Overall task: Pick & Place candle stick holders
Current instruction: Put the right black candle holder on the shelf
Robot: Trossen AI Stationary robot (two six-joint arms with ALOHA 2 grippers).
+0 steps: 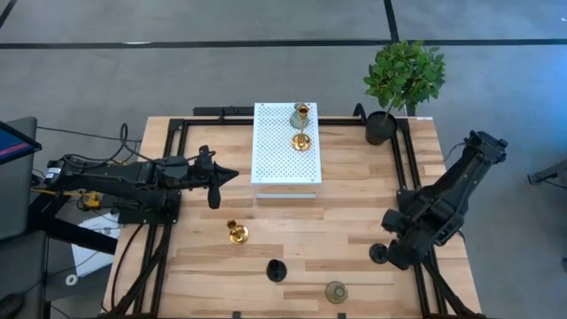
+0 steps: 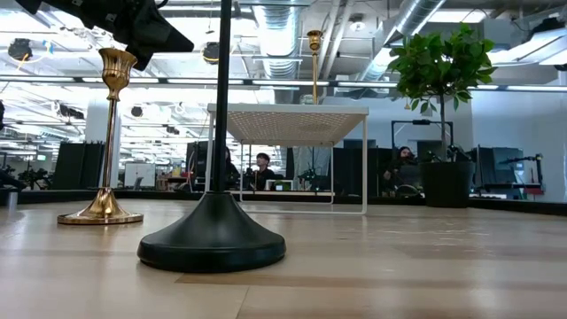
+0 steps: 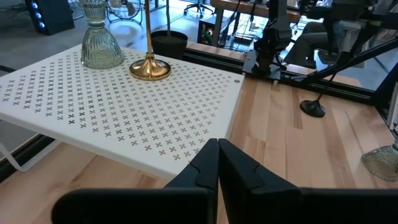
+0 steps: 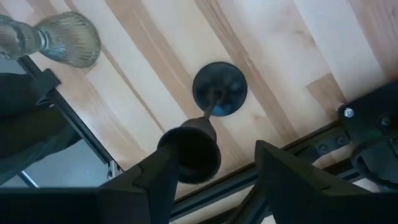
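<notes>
A: Right gripper (image 4: pixel 214 171) status?

B: Seen lower right in the high view, over the tabletop (image 1: pixel 354 221) edge. Fingers are spread, one on each side of the cup of a black candlestick holder with a round base and thin stem (image 4: pixel 219 90). Contact with the fingers can't be told. The holder is standing upright on the wood, right beside the black frame rail.

A: Left gripper (image 3: pixel 217 163)?

B: Pressed together, nothing pinched. It is parked left of centre in the high view, pointed at the white perforated metal shelf (image 1: pixel 270 146).

A: Other holders?

B: Two are placed on the shelf, upper centre of the high view: a ribbed grey-green glass holder (image 1: pixel 297 116) and a shiny gold holder with a tall stem (image 1: pixel 302 140), close together. A second shiny gold holder (image 1: pixel 236 232) is standing on the tabletop at lower centre-left. A second black holder (image 1: pixel 276 270) is seen just right of and below it, and another grey-green ribbed holder (image 1: pixel 336 291) is near the bottom edge, centre-right. All upright.

A: Anything else?

B: A potted green plant in a black pot (image 1: pixel 383 126) is set at the upper right corner of the tabletop.
</notes>
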